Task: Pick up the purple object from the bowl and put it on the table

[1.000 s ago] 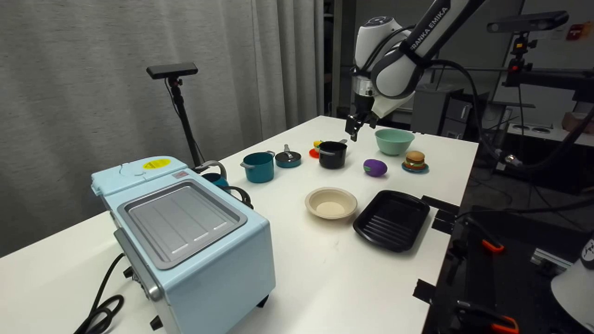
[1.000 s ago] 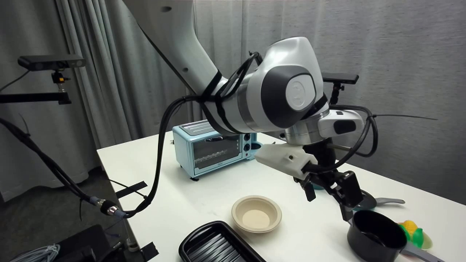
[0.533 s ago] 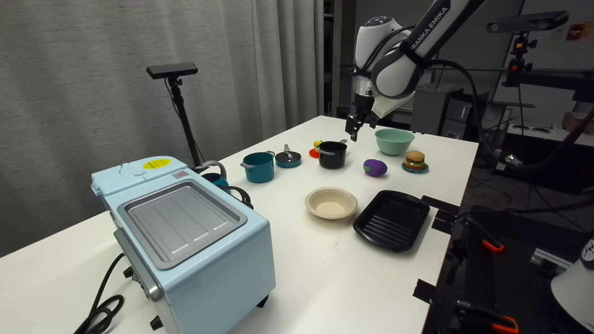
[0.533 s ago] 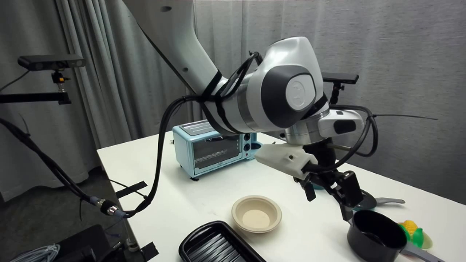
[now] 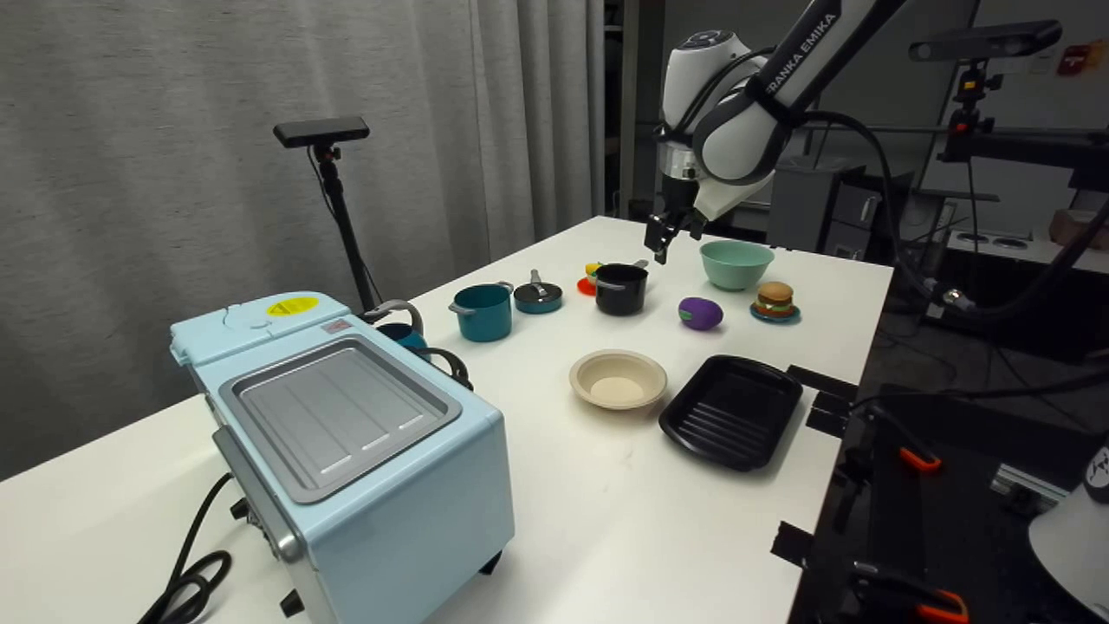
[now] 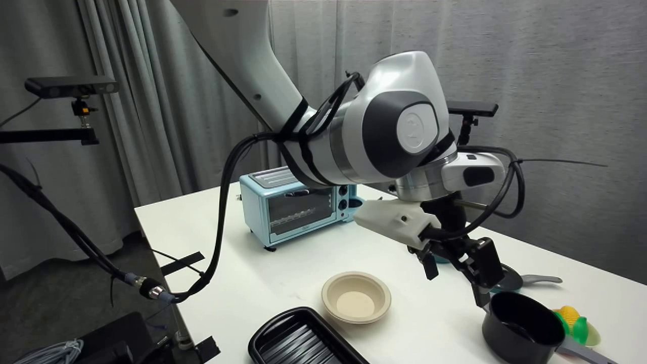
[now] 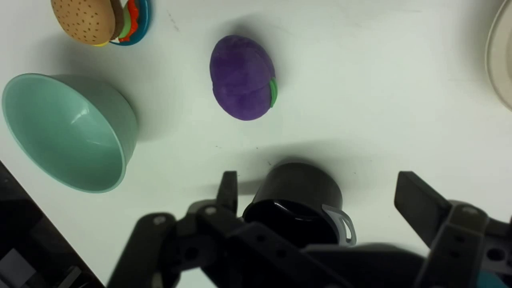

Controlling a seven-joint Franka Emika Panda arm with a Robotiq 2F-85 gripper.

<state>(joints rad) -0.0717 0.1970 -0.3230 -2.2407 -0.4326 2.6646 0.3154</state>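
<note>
The purple object (image 5: 700,314) is a rounded purple lump with a green leaf. It lies directly on the white table (image 5: 632,511), outside any bowl. It also shows in the wrist view (image 7: 242,80). It is visible in an exterior view (image 6: 263,273), which shows the table. The cream bowl (image 5: 618,390) stands on the table with nothing inside; it shows in the other views too (image 6: 355,304) (image 7: 503,60). My gripper (image 7: 318,190) is open with nothing between its fingers. It hangs above the table, over the black pot's area (image 6: 455,285), apart from the purple object.
A black pot (image 7: 302,188) lies below the fingers in the wrist view. A light-green bowl (image 5: 736,265) and a toy burger (image 5: 774,301) stand near the purple object. A black tray (image 5: 735,412) sits beside the cream bowl. A teal pot (image 5: 485,314) and blue toaster oven (image 5: 346,433) stand farther off.
</note>
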